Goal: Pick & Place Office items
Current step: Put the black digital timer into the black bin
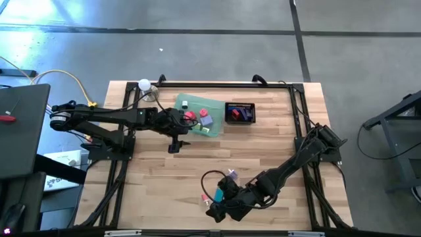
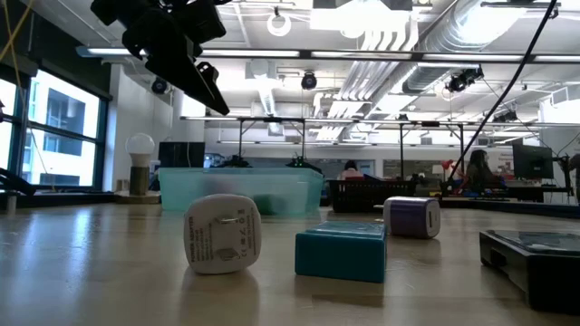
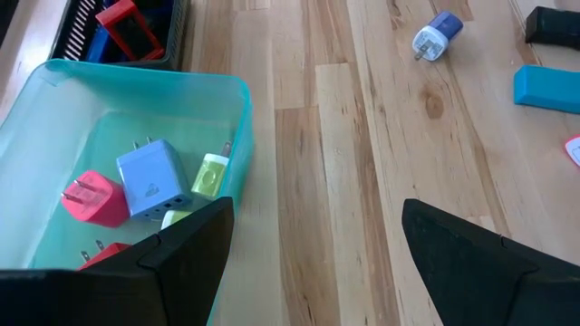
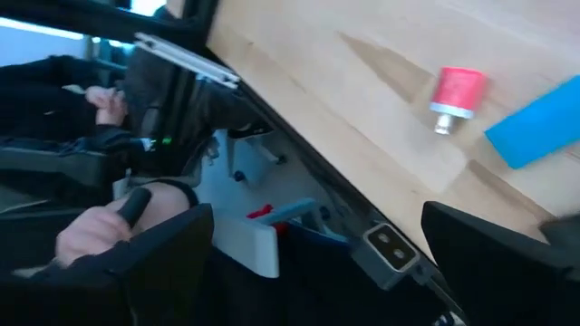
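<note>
My right gripper [image 1: 217, 209], fingers spread wide and empty, is raised over the table's [image 1: 276, 151] front edge, just beside the loose office items [image 1: 220, 191]. My left gripper [image 1: 176, 141], also open and empty, hangs beside the tray [image 1: 214, 128], well apart from them, so the right arm is nearer.

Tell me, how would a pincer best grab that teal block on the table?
From straight above, closing across the teal block's narrower width. It lies flat with straight parallel sides, and bare wood shows around it; the white plug and purple plug stand apart.
</note>
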